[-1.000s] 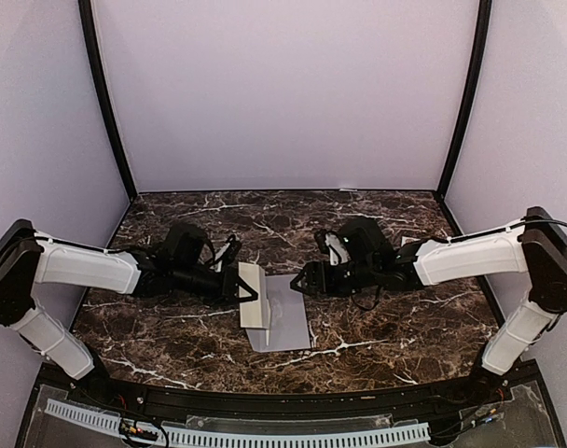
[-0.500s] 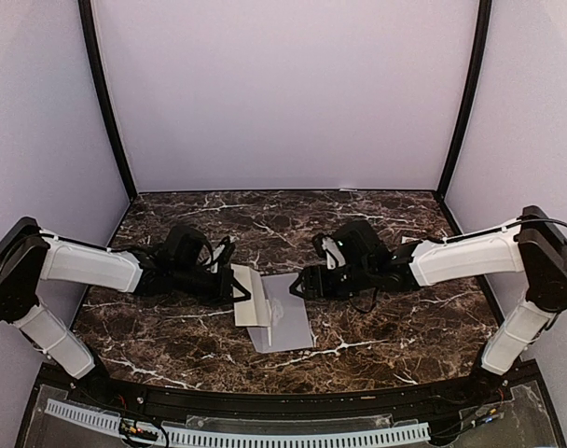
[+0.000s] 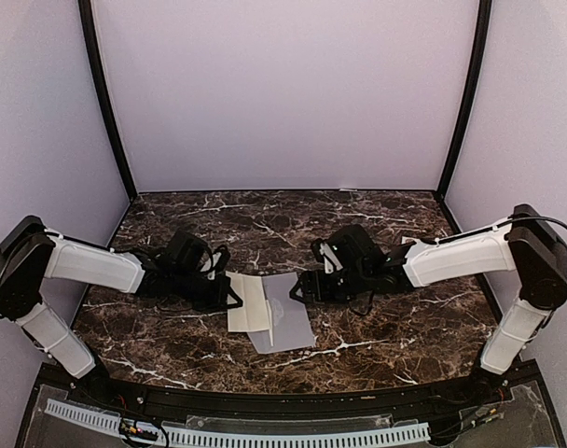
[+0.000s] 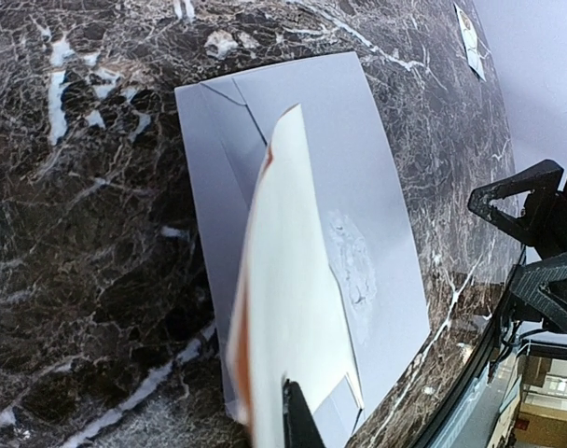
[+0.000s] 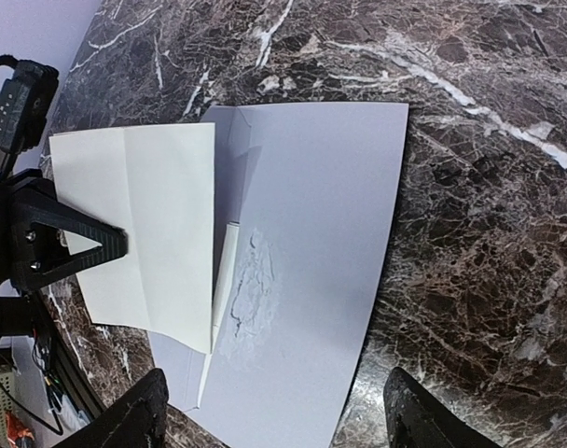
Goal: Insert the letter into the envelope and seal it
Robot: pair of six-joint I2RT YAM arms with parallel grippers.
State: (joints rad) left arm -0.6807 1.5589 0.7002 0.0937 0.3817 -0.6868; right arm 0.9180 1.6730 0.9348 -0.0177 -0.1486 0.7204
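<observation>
Currently early in the task: the letter [image 3: 247, 303] is not yet inside the envelope [image 3: 291, 322], and nothing is sealed. The envelope lies flat on the marble table [image 3: 386, 224], just below centre of the top view. The letter, a folded cream sheet, overlaps the envelope's left part, with one edge raised off it. Insertion and sealing both remain.

Pose: the left gripper [image 3: 233, 297] extends low from the left of the frame, jaws pinched tight on the letter's left edge. The right gripper [image 3: 297, 287] extends from the right, jaws spread wide and holding nothing, at the envelope's right edge. It does not touch the envelope.
</observation>
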